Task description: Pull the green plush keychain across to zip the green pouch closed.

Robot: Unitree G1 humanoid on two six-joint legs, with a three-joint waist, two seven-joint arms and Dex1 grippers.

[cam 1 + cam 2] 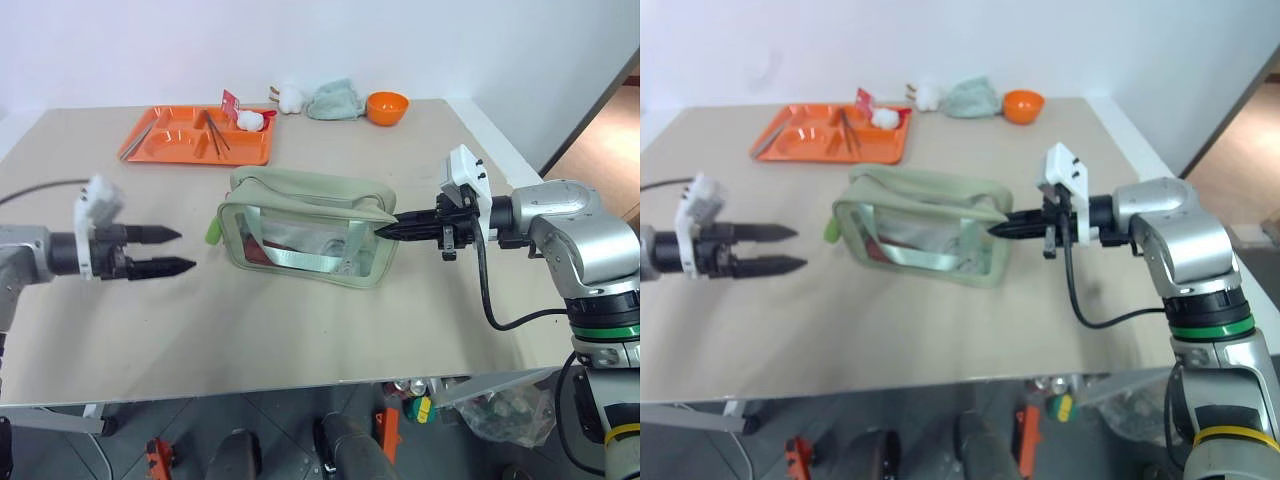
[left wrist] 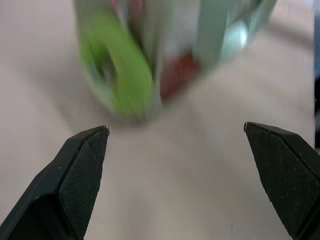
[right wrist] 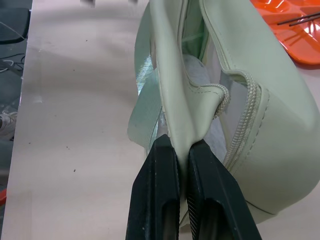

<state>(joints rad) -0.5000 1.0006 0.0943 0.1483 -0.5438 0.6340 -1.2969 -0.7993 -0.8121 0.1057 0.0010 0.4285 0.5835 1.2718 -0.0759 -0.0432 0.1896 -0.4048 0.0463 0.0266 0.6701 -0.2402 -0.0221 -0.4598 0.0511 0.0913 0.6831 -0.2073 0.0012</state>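
Behind the pouch point(image 1: 305, 225) sit an orange tray point(image 1: 196, 136), bowl point(image 1: 387, 106) and cloth point(image 1: 335, 100). Mid-table, it lies crosswise; my right gripper point(image 1: 385, 230) pinches its end, my left gripper point(image 1: 175, 251) gapes empty near the keychain point(image 1: 212, 231).

The left gripper point(image 2: 175, 131) is hovering over the beige counter point(image 2: 200, 200), its jaws standing wide apart, pointing at the green plush keychain point(image 2: 120, 75) hanging blurred against the green pouch point(image 2: 220, 30).
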